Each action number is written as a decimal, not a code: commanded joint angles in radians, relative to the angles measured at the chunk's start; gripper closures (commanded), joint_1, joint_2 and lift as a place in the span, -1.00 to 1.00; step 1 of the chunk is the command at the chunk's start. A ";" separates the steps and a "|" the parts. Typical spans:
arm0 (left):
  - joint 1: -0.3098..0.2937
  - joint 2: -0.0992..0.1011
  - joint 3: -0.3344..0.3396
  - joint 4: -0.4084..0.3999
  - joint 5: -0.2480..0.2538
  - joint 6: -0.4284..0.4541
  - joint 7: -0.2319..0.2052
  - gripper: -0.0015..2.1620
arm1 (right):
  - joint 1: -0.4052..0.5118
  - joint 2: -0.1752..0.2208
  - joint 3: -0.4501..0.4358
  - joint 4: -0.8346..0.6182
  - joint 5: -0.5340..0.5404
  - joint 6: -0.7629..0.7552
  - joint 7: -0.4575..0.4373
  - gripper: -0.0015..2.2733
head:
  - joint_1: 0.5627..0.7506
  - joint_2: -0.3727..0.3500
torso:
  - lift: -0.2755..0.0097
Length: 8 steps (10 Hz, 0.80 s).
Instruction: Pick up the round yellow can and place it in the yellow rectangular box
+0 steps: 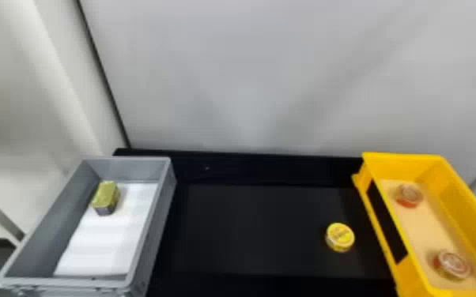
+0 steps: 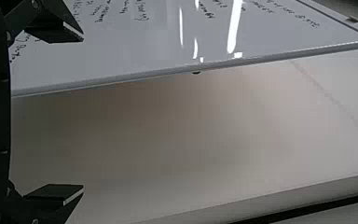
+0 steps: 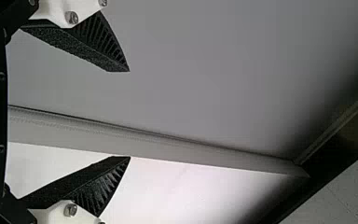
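Pale sheeting (image 1: 249, 71) rises behind the black counter (image 1: 249, 229), whose far edge runs nearly straight between two open boxes. On the left stands the gray box (image 1: 65, 281), with a white liner (image 1: 102, 245) on its floor and a squarish green-gold tin (image 1: 106, 197) toward its far end, near the left wall. On the right, the yellow rectangular box (image 1: 462, 205) runs down to the bottom edge of the head view. It holds two round, red-sided tins, one farther back (image 1: 409, 195) and one nearer (image 1: 452, 264), with a strip of pale floor open between them.

The round yellow can (image 1: 340, 237) sits on the counter, lid up, between the boxes but much closer to the yellow one. A narrow band of black counter separates it from that box's side wall; toward the gray box the open stretch is far wider — ample room for moving on that side.

The left end effector (image 2: 83, 113) has its fingers spread wide with nothing between them, and its wrist view takes in a whiteboard (image 2: 121, 56) with handwriting. The right end effector (image 3: 129, 114) is likewise opened well apart and holds nothing — its ribbed fingertips stand before a pale panel (image 3: 191, 70) with a straight ledge (image 3: 168, 147) along it.
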 commanded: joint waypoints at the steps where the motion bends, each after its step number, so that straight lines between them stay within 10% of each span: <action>1: 0.000 -0.003 0.002 0.003 -0.001 0.000 0.000 -0.87 | 0.002 0.003 0.004 0.002 0.000 -0.009 0.000 -0.88 | 0.39 0.07 | 0.45; 8: 0.012 -0.003 0.014 0.008 -0.001 -0.009 -0.006 -0.87 | 0.001 0.009 0.087 -0.023 0.015 0.020 0.019 -0.86 | 0.39 0.07 | 0.45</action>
